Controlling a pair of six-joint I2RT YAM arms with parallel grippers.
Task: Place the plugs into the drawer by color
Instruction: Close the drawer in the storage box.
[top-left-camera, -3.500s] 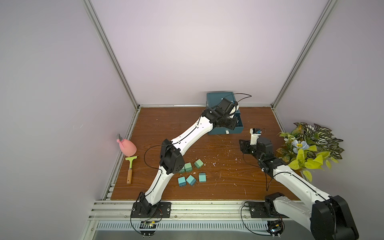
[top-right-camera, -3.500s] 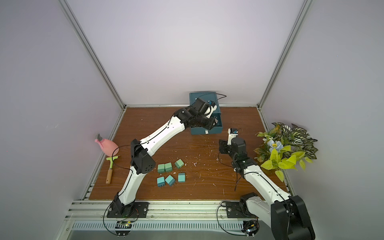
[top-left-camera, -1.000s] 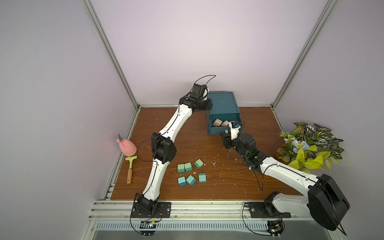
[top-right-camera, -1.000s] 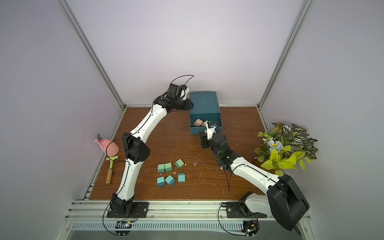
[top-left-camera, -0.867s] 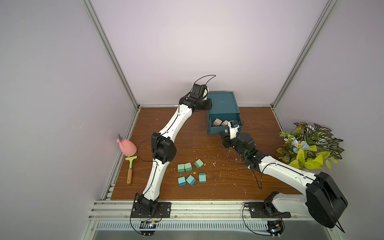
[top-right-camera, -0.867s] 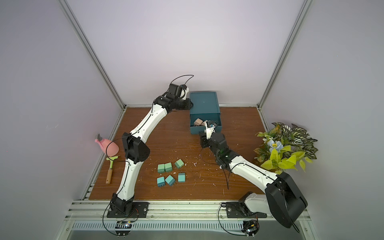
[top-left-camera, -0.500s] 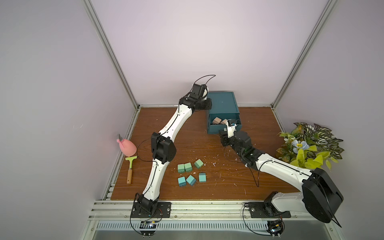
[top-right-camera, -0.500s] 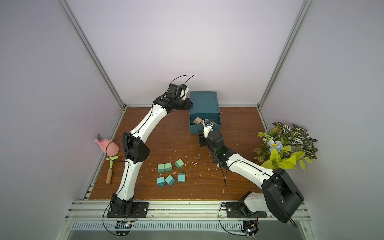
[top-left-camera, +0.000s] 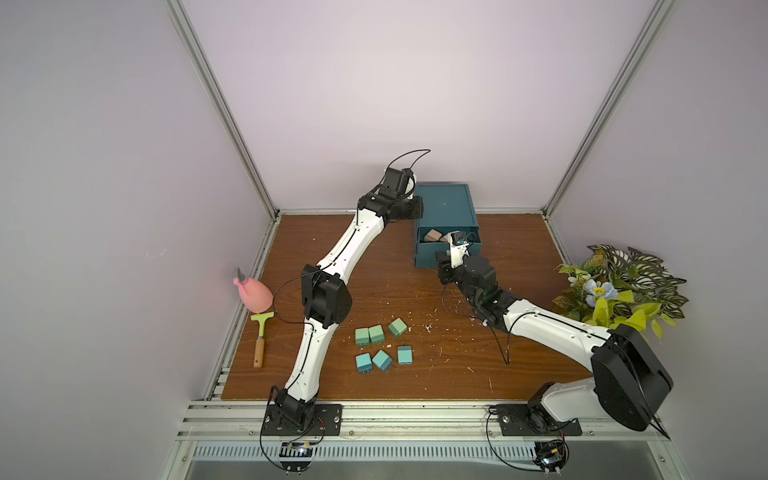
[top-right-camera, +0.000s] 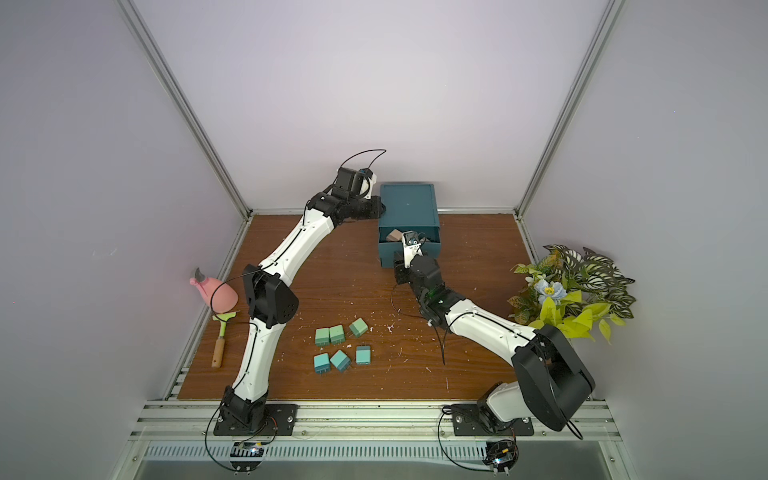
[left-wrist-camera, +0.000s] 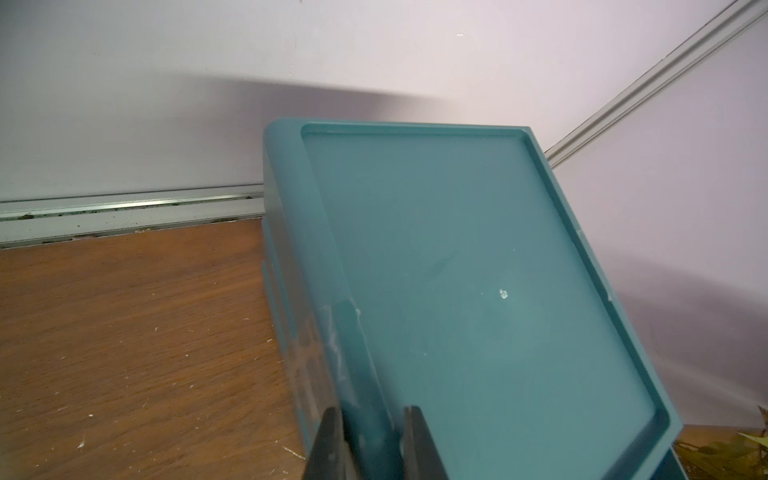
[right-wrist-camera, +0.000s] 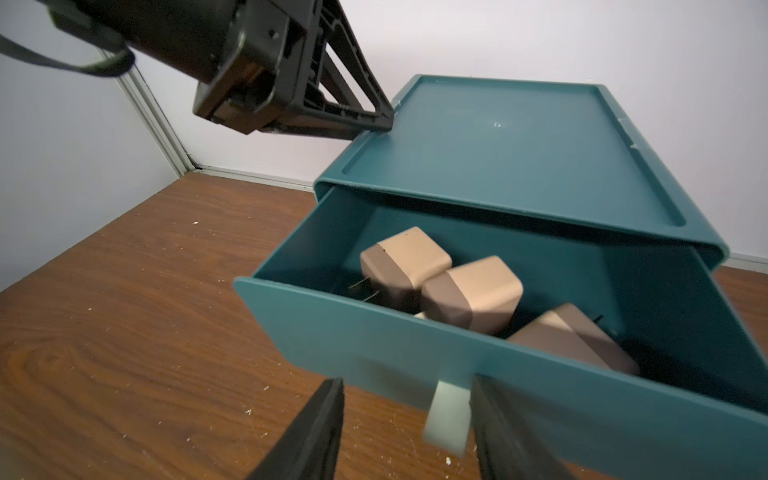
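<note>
Right wrist: right tool (right-wrist-camera: 405, 384) apart astride white handle (right-wrist-camera: 449, 415); left tool (right-wrist-camera: 376, 119) clamps rim of chest top.

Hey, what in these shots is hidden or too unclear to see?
Third beige plug: hidden behind the right gripper in both top views.
White tab handle: blurred in the right wrist view, covered by it in top views.
Chest front below the open drawer: hidden by it, right wrist view.

Both top views look steeply down; wrist views sit close, sharing the drawer (left-wrist-camera: 457, 291).
</note>
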